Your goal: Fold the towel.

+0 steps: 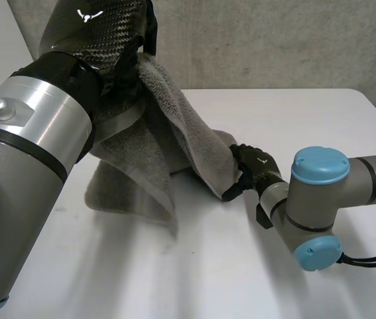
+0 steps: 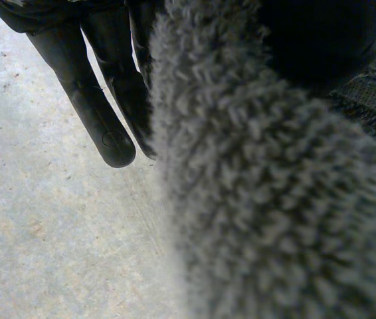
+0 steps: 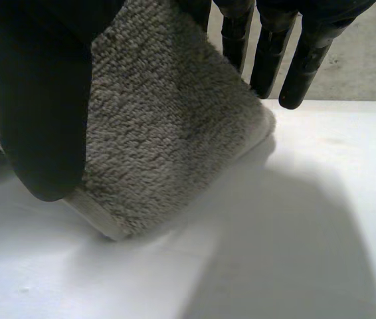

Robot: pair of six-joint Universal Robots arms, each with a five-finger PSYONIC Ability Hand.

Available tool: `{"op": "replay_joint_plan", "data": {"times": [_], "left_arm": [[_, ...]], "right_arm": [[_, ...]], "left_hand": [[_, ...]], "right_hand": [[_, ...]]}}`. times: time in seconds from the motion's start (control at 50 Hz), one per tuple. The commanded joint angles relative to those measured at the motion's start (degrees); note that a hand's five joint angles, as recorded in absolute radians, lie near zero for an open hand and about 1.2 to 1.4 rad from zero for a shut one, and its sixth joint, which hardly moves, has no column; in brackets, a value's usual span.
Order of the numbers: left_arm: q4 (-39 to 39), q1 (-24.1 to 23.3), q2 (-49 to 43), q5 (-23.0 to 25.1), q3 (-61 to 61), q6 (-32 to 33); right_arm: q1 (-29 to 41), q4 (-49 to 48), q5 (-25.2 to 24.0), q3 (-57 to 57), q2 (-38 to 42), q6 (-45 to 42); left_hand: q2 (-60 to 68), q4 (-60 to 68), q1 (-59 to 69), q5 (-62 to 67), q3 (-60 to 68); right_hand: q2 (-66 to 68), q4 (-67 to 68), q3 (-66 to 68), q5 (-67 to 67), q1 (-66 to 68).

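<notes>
While the left hand [image 1: 101, 40] pinches the towel [image 1: 181, 133] aloft, fingers [image 3: 268, 60] and thumb of the right hand [image 1: 258, 166] clamp its corner.

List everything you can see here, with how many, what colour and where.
towel: one, grey, hanging between both hands, its lower folds reaching the table.
table: one, white, under the towel and arms.
wall: one, grey concrete, behind the table.
left hand: one, black, raised, pinching the towel's upper part.
right hand: one, black, low over the table, pinching the towel near a corner.
left arm: one, grey, nearest the camera.
right arm: one, grey with light-blue caps, beside the towel.
</notes>
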Motion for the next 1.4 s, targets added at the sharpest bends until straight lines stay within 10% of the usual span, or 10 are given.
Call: {"op": "replay_joint_plan", "data": {"times": [0.02,0.54,1.04,1.14,1.18,1.4], "left_arm": [[0.2,0.1,0.0,0.0,0.3,0.1],[0.2,0.3,-0.6,-0.1,0.0,-0.3],[-1.0,-3.0,2.5,-0.1,-0.4,-4.2],[-1.0,-3.1,2.5,-0.1,-0.4,-4.6],[-0.9,-3.0,2.4,-0.1,-0.3,-5.0],[-0.9,1.5,2.2,-0.1,-1.3,-4.9]], "right_arm": [[1.9,0.2,1.0,-0.5,0.2,4.5],[-1.2,1.9,5.8,20.8,-15.5,1.0],[4.8,1.4,4.2,-7.2,4.5,13.1],[5.2,2.3,3.6,-10.8,6.7,14.8],[5.2,2.2,3.9,-11.6,6.9,14.2],[-2.0,1.1,4.3,-4.4,-7.7,2.5]], "left_hand": [[10.2,10.2,12.0,10.8,10.3],[10.2,10.2,12.0,10.8,10.3],[10.2,10.2,12.0,10.8,10.3],[10.2,10.2,12.0,10.8,10.3],[10.2,10.2,12.0,10.8,10.3],[10.2,10.2,12.0,10.8,10.3]], "right_hand": [[-2.2,-0.8,-1.2,-2.2,0.4],[5.4,6.7,6.3,5.4,7.9],[5.9,7.2,6.8,5.9,8.4],[29.1,30.4,30.0,29.1,31.6],[60.2,61.6,61.2,60.2,62.8],[61.3,62.6,62.3,61.3,63.9]]}}
